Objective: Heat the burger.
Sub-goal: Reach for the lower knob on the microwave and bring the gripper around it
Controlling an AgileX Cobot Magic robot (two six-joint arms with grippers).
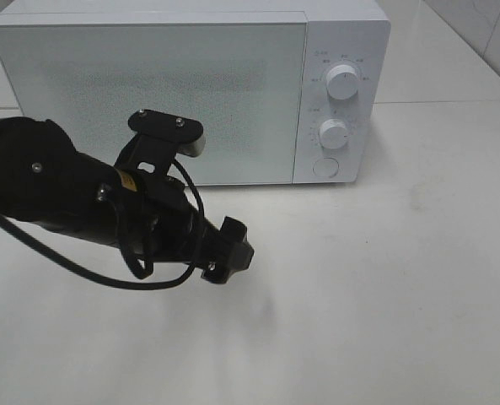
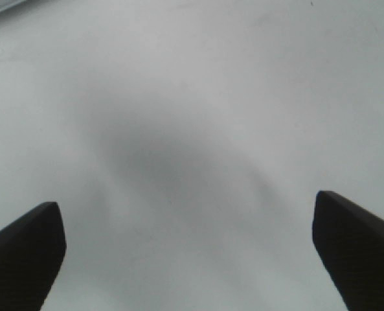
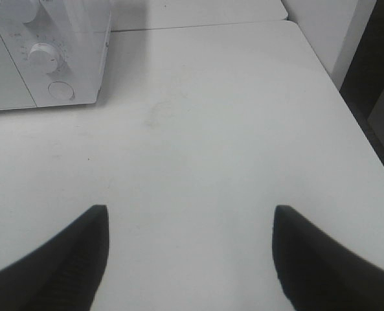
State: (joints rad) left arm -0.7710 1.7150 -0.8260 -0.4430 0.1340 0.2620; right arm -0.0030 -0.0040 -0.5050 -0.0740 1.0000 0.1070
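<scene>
Left hand (image 2: 186,212) released, fingers (image 2: 23,253) wide apart, nothing between; hovering over white desk (image 1: 384,295), left-centre of high view. Right hand (image 3: 190,217) likewise spread, empty, above desk. White microwave (image 1: 148,93) across upper frame, door shut, two knobs (image 1: 342,83) at right. Burger: place cannot be told.

so the microwave (image 1: 351,34) is plain white, with a pale grey-green door (image 1: 148,101) that has a fine speckled grain, plus a white upper knob (image 1: 343,83), a white lower knob (image 1: 334,133) and a white round button (image 1: 325,167). the table (image 1: 384,295) is off-white all over, with a soft grey shadow (image 2: 159,155) smudged just ahead of the left gripper (image 2: 188,220) jaws. left gripper and right gripper (image 3: 190,240) both have matte black fingers, and the arm (image 1: 56,181) and its cable (image 1: 64,263) are black too, with a small yellow label (image 1: 130,180) behind the jaws.
</scene>
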